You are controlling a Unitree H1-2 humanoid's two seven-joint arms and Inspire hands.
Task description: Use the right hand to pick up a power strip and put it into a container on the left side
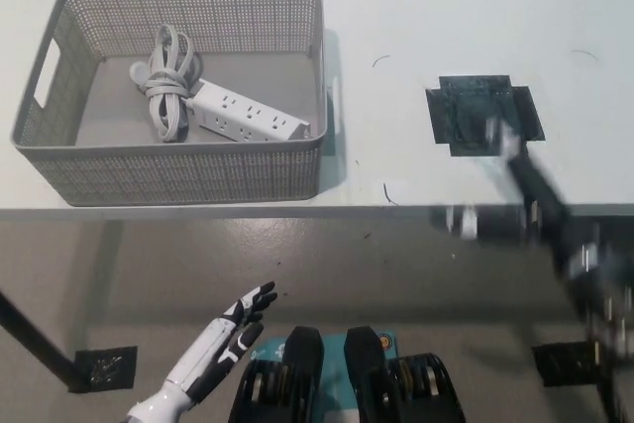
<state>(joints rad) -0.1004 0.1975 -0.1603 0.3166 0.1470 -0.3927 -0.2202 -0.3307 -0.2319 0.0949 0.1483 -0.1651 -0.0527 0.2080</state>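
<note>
Right hand [525, 215], a motion-blurred black shape at the counter's [416, 7] front right edge whose finger state I cannot tell, lies well right of the power strip [248, 116], which rests diagonally inside the grey basket [178, 175] beside its coiled cord [166, 76].
</note>
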